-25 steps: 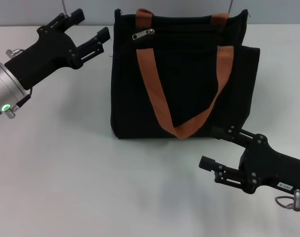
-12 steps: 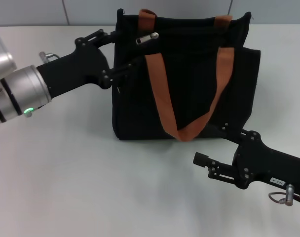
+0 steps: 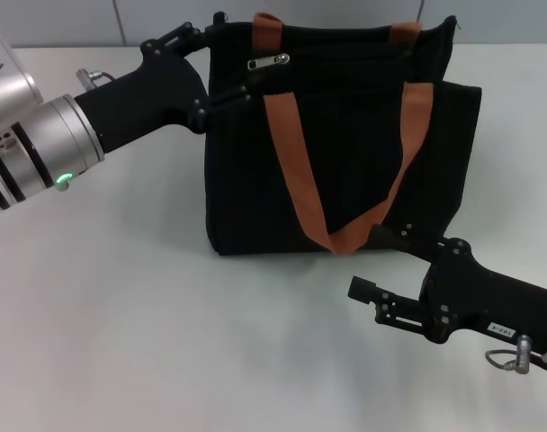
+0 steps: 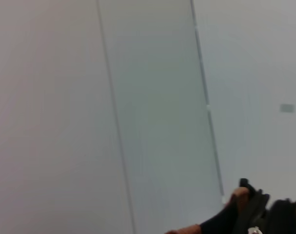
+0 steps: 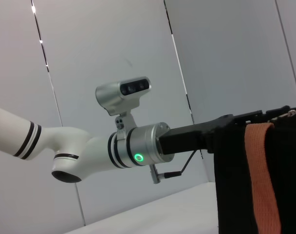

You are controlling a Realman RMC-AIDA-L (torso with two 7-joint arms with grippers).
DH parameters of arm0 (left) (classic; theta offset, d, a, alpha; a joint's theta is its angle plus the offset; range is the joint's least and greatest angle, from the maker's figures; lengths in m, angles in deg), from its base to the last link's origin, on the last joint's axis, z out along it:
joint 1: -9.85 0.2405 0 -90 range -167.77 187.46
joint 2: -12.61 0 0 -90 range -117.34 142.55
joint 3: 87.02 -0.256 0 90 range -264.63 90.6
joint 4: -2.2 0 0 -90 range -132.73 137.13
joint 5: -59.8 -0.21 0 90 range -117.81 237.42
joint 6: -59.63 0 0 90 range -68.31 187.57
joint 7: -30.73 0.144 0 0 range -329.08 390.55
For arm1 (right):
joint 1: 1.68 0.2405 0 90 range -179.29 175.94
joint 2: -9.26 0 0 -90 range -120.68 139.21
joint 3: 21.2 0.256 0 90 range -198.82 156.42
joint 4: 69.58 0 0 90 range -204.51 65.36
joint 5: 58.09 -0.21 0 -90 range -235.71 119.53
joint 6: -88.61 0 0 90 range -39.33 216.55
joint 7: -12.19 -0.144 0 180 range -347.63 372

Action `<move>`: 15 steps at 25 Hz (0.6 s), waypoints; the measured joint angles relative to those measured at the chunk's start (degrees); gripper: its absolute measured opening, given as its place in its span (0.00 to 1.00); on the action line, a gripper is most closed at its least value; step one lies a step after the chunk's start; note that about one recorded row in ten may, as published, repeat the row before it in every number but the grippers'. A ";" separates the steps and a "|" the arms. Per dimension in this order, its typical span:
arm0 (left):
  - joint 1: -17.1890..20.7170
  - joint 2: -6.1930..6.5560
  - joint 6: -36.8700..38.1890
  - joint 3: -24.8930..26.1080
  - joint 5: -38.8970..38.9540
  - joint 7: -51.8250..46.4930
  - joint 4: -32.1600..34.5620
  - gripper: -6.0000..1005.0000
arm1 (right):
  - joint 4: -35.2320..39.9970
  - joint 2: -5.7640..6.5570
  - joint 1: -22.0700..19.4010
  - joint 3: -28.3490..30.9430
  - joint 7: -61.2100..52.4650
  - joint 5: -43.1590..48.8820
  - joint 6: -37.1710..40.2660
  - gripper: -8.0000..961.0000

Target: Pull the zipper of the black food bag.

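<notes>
Two grippers flank the black food bag (image 3: 341,135) standing at the table's (image 3: 121,315) far middle. The left gripper (image 3: 227,61), jaws apart, straddles the bag's upper left corner, seemingly just short of the zipper (image 3: 267,62). The right gripper (image 3: 386,270) gapes empty near its base.

A plain white table (image 3: 147,297) is seen across the head view. Behind it, a wall of pale grey panels (image 5: 104,44) is shown, and the panels are divided by thin dark vertical seams (image 4: 114,122). A small grey plate (image 4: 286,108) is fixed on one panel.
</notes>
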 joint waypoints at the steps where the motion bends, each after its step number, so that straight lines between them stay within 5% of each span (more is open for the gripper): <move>1: -0.02 0.00 -0.47 0.00 0.28 0.04 0.00 0.74 | -0.11 0.00 0.19 0.00 0.00 0.00 -0.02 0.78; 15: 1.34 0.10 -2.78 -4.34 0.19 0.12 1.33 0.72 | -0.27 0.00 1.06 0.09 0.00 -0.07 -0.23 0.79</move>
